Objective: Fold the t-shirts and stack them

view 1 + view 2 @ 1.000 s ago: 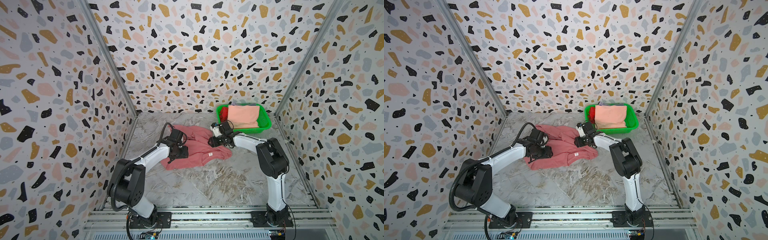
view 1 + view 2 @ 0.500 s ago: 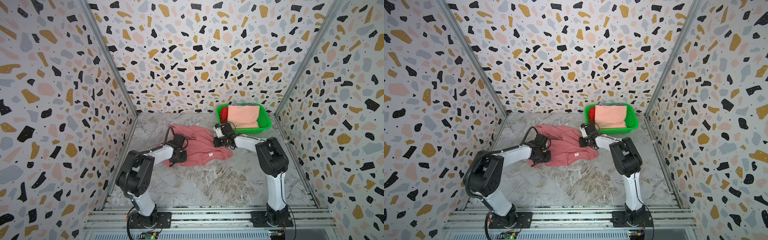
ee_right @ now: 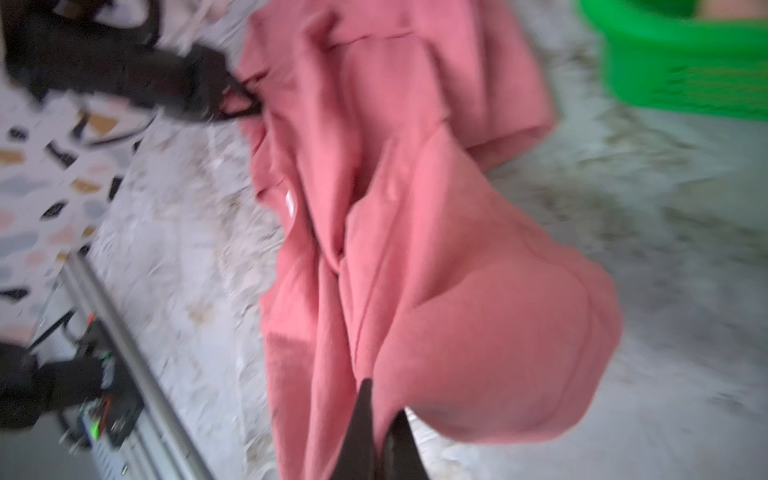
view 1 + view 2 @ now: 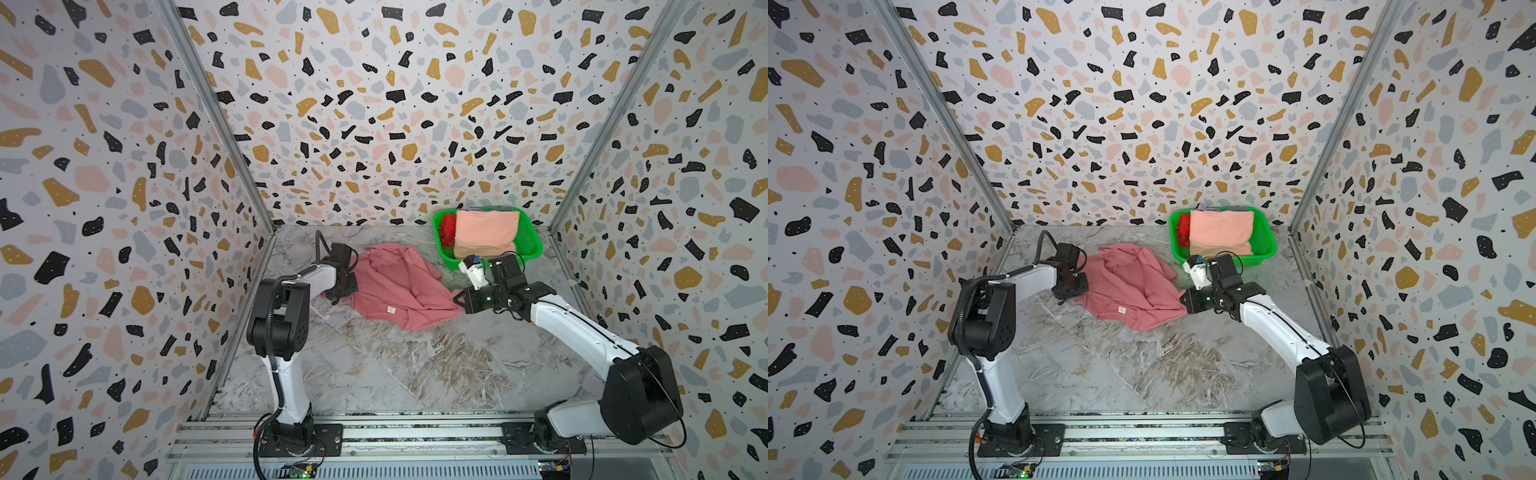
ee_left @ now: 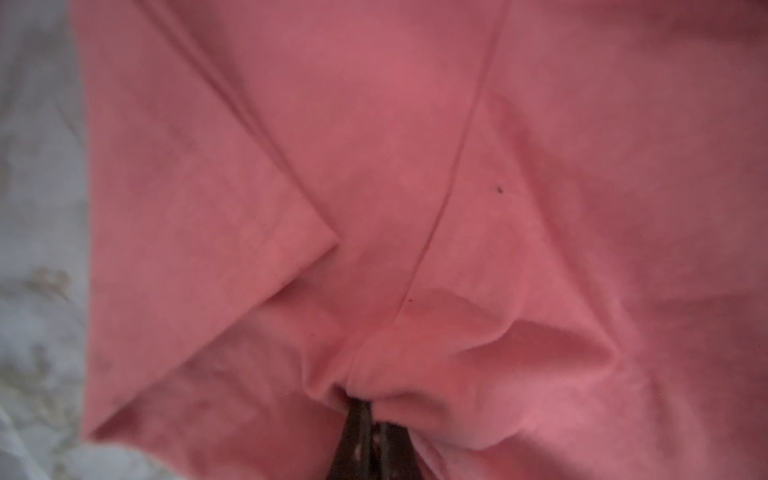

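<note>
A dusty rose-pink t-shirt (image 4: pixel 399 286) (image 4: pixel 1129 286) lies crumpled on the marble tabletop, a white label showing near its front hem. My left gripper (image 4: pixel 347 291) (image 4: pixel 1079 289) is shut on the shirt's left edge; in the left wrist view the cloth (image 5: pixel 415 208) bunches around the gripper's (image 5: pixel 370 411) closed tips. My right gripper (image 4: pixel 459 299) (image 4: pixel 1183 301) is shut on the shirt's right edge, and the cloth (image 3: pixel 436 249) spreads out beyond that gripper's tips in the right wrist view. A pale peach t-shirt (image 4: pixel 486 232) and a bright red t-shirt (image 4: pixel 448 228) lie in the basket.
A green mesh basket (image 4: pixel 532 245) (image 4: pixel 1264 241) (image 3: pixel 685 62) stands at the back right, just behind my right gripper. Speckled walls enclose the table on three sides. An aluminium rail (image 4: pixel 374 432) with both arm bases runs along the front.
Both grippers have gone from open to shut on the pink shirt's edges. The right gripper has pulled its edge rightward and toward the front, away from the basket.
</note>
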Action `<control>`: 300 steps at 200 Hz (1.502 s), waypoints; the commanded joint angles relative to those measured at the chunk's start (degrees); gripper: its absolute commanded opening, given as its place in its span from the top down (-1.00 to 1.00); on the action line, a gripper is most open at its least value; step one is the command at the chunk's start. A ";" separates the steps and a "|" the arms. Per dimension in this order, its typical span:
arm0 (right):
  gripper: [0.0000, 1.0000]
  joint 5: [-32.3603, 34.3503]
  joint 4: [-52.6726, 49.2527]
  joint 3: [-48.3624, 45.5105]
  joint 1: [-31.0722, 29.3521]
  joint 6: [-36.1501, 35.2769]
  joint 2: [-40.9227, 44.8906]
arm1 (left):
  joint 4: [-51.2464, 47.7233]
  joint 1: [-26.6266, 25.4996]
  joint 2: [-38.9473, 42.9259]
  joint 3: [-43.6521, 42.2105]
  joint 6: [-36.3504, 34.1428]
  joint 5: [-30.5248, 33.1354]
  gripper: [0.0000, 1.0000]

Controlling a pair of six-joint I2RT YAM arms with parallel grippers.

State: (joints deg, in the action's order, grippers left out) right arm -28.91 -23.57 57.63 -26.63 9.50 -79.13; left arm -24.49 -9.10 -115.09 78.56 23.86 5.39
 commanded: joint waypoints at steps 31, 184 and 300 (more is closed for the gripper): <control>-0.02 -3.50 -10.06 10.74 -6.81 -6.58 -3.70 | -11.71 2.60 -0.52 16.42 -5.57 12.02 0.47; -0.13 12.44 17.67 42.09 -0.24 12.89 -47.44 | 9.82 -8.93 7.45 -6.12 7.09 -19.29 -0.23; -0.09 34.83 23.07 44.04 11.15 19.01 -49.88 | 5.27 -7.36 -4.88 4.01 3.11 -17.27 -0.23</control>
State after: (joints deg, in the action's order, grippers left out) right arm -1.63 -0.54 100.07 -18.63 25.10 -129.16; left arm -16.91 -17.45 -118.56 80.75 28.53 -12.73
